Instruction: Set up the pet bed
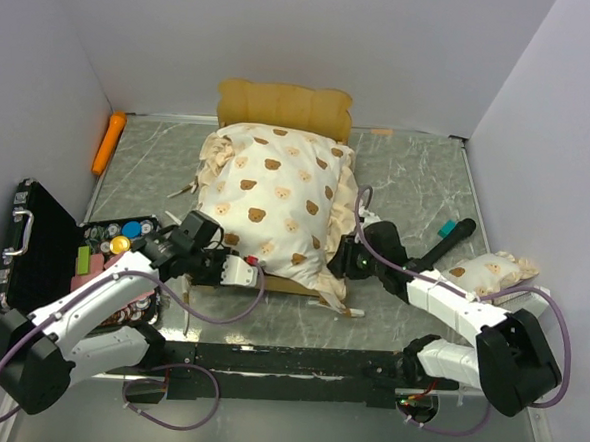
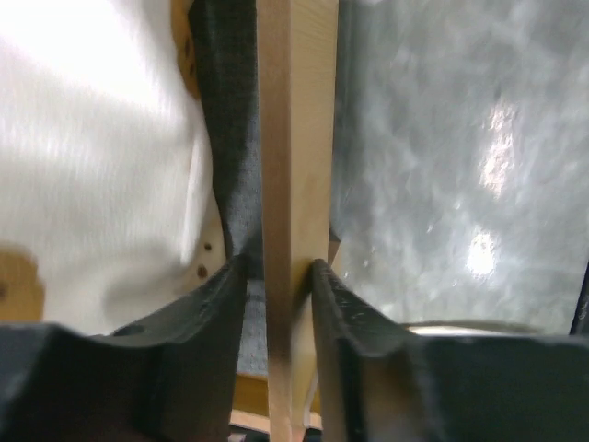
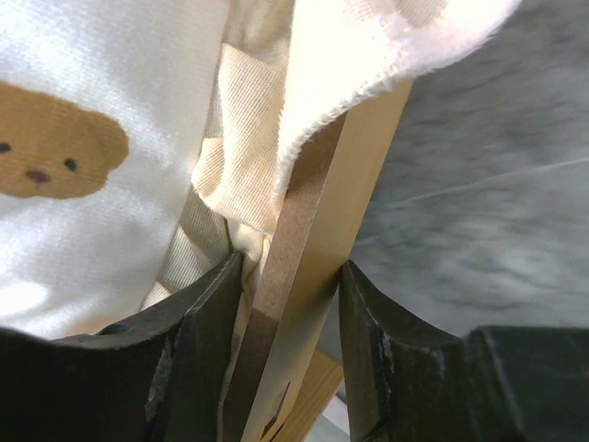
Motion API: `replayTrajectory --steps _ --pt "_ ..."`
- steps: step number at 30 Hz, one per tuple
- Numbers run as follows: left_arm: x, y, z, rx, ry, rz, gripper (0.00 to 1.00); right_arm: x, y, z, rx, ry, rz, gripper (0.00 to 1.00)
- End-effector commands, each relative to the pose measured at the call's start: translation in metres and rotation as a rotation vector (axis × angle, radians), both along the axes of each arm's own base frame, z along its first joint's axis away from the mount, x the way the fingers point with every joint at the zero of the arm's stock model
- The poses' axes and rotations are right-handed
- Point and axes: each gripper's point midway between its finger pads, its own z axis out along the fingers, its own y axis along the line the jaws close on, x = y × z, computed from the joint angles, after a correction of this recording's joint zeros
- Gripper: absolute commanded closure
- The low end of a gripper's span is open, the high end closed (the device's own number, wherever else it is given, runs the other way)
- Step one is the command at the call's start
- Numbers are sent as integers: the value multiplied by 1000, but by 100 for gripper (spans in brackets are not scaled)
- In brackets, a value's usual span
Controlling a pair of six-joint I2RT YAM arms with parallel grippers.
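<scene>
Here, the pet bed (image 1: 282, 105) stands at the far middle of the table (image 1: 418, 178), with its mattress (image 1: 277, 195) heaped crookedly on top. The pillow (image 1: 492, 271) lies well apart, to the right. The left gripper (image 2: 281, 276) and right gripper (image 3: 290, 276) each pinch a wooden rail (image 2: 294, 138) at the near corners. Any shift should probably be level and together, so the frame does not twist.

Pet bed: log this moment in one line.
left claw: gripping bed frame rail | right claw: gripping opposite rail | mattress: on frame | pillow: on table
</scene>
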Motion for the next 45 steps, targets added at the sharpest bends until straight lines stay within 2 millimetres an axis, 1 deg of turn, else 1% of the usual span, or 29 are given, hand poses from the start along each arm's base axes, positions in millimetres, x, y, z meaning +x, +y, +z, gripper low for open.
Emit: replayTrajectory --steps 1,3,4,5,6,7,8,9,12,14,16,18,19,20,22,24,26,27,28,31,32,34,36,39,40,41,42,43,45 --pt "48 9 31 71 -227 17 52 -120 66 19 282 224 501 71" --pt "45 18 33 96 -227 47 50 -122 65 19 254 223 501 62" --pt "45 22 33 102 -233 66 46 -119 64 22 239 207 501 52" --pt "45 25 33 103 -232 86 43 -117 60 23 202 194 499 38" --pt "44 27 33 105 -224 96 41 -109 53 24 143 171 476 30" --pt "42 27 34 103 -217 102 38 -98 43 24 72 130 442 16" --pt "38 27 35 98 -201 104 34 -83 31 29 20 94 401 6" --pt "34 25 36 89 -182 92 31 -74 24 37 -9 58 396 1" --pt "24 19 48 37 -140 86 28 -21 -15 74 -23 -57 258 1" --pt "13 15 53 18 -102 56 27 7 -30 102 -38 -155 222 1" --pt "-1 17 53 20 -58 29 23 33 -34 130 -70 -254 248 1" --pt "-15 17 56 12 -17 -10 23 58 -30 157 -74 -364 295 1" --pt "-20 16 60 4 -6 -29 23 78 -32 175 -78 -443 283 1" --pt "-20 13 68 -20 -18 -36 23 99 -38 187 -89 -503 258 1" --pt "-6 3 93 -100 -63 36 23 144 -50 214 -122 -624 185 1" --pt "21 -8 125 -193 -141 133 22 187 -62 239 -118 -726 132 1" --pt "54 -18 161 -304 -228 255 19 223 -68 246 -73 -772 133 1" --pt "70 -20 171 -349 -246 327 17 238 -71 251 -43 -789 141 1" --pt "88 -23 184 -400 -267 384 15 251 -71 246 -14 -774 160 1" --pt "133 -30 202 -536 -242 530 14 287 -65 247 32 -809 223 1" --pt "146 -33 202 -567 -229 573 14 295 -60 249 48 -839 252 1" --pt "172 -43 209 -651 -231 626 13 307 -51 245 96 -883 307 1" --pt "197 -51 216 -733 -228 671 13 324 -47 229 122 -897 318 1" --pt "235 -52 191 -733 -161 779 15 342 -38 212 169 -885 347 1" --pt "246 -50 172 -708 -126 815 17 351 -37 210 169 -878 343 1" --pt "254 -48 154 -683 -96 838 20 358 -35 198 168 -855 341 1" --pt "260 -47 129 -643 -54 853 26 364 -31 193 166 -848 344 1" --pt "263 -48 109 -607 -22 849 30 369 -28 183 161 -838 343 2" --pt "260 -50 75 -544 33 830 33 375 -16 173 170 -830 359 3"
